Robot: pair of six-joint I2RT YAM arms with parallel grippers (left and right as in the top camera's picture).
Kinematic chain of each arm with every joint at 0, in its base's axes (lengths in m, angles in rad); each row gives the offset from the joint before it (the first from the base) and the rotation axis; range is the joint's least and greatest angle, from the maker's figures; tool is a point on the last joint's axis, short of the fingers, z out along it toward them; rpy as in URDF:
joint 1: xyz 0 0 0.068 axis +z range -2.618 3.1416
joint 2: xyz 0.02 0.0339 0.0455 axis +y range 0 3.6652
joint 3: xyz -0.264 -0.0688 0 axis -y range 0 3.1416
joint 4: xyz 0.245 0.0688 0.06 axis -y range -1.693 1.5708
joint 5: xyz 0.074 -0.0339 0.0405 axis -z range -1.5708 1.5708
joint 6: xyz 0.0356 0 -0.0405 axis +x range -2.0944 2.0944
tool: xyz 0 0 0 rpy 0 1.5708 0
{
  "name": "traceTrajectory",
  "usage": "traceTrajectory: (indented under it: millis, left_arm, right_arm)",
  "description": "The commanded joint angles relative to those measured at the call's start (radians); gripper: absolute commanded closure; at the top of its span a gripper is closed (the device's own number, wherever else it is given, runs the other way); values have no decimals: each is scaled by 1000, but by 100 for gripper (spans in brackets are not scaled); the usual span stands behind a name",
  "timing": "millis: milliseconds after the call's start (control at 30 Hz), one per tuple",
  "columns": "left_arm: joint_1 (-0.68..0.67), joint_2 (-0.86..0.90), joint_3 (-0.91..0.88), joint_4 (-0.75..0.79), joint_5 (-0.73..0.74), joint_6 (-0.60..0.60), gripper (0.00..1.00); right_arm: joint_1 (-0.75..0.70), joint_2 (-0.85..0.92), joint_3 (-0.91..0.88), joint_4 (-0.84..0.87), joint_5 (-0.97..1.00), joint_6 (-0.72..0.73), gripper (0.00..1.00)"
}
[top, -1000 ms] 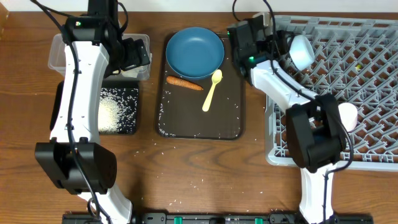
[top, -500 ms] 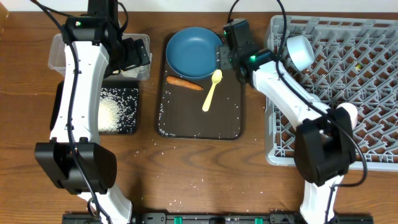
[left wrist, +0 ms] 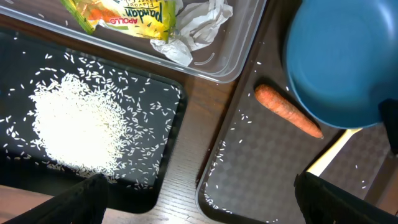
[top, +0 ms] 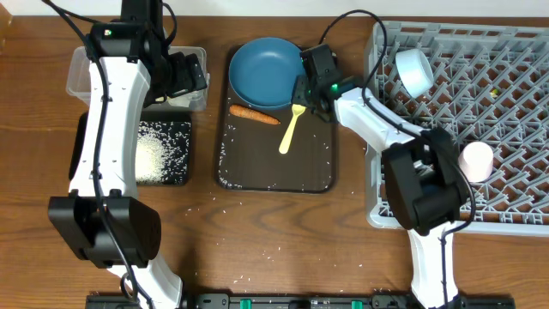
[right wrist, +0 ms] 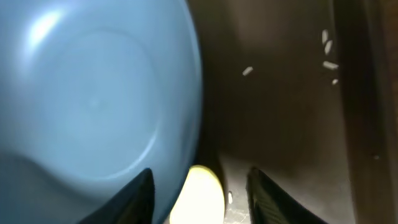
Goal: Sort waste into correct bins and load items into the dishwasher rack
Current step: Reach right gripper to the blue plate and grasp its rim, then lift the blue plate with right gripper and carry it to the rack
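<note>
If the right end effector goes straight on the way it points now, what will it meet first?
Probably the dark blue plate's rim: it lies between the right end effector's open fingers, beside the yellow spoon. Depth is unclear.

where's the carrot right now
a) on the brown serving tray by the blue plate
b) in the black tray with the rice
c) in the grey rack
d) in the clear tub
a: the carrot lies on the brown serving tray, just below the blue plate, not in either bin or the rack.
</note>
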Motion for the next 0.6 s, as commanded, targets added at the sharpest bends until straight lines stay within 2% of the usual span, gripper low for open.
traceTrajectory:
  millis: [0,200,367,567]
  left_arm:
    - [0,-18,16,0,-2,-5,3]
    - [0,-18,16,0,-2,-5,3]
    - [0,-18,16,0,-2,-5,3]
    - [0,-18,16,0,-2,-5,3]
  right_arm:
    - [-2,35,-5,12,27,24,70]
    - [-6,59,-5,22,28,23,99]
    - [-34,33,-4,35,26,6,99]
    - [-84,-92,-3,49,16,-148,99]
